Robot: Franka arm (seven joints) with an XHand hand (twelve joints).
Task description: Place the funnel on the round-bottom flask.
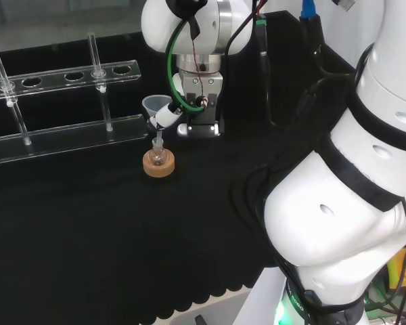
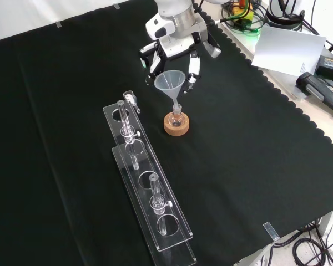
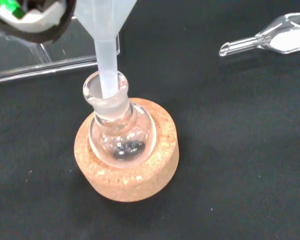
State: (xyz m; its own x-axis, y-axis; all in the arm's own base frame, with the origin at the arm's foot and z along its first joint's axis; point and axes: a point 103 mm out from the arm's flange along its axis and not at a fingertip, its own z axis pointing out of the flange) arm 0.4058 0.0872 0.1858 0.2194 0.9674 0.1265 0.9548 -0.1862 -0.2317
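Note:
A small clear round-bottom flask (image 2: 176, 117) stands upright in a cork ring (image 2: 176, 127) near the middle of the cloth. The translucent funnel (image 2: 170, 82) hangs above it, its stem (image 3: 106, 60) reaching down into the flask's neck (image 3: 108, 95). The cone leans a little in the head view, where the funnel (image 1: 153, 105) sits over the flask (image 1: 158, 156). The hand (image 2: 172, 52) comes from behind the funnel, and its fingers (image 2: 192, 67) are curled on both sides of the cone. A finger (image 1: 166, 115) touches the cone's side.
A long clear test-tube rack (image 2: 147, 183) with tubes in it lies left of the flask in the front view. A small glass scoop (image 3: 270, 40) rests on the cloth near the rack's far end. The scalloped cloth edge (image 2: 299, 105) runs along the right.

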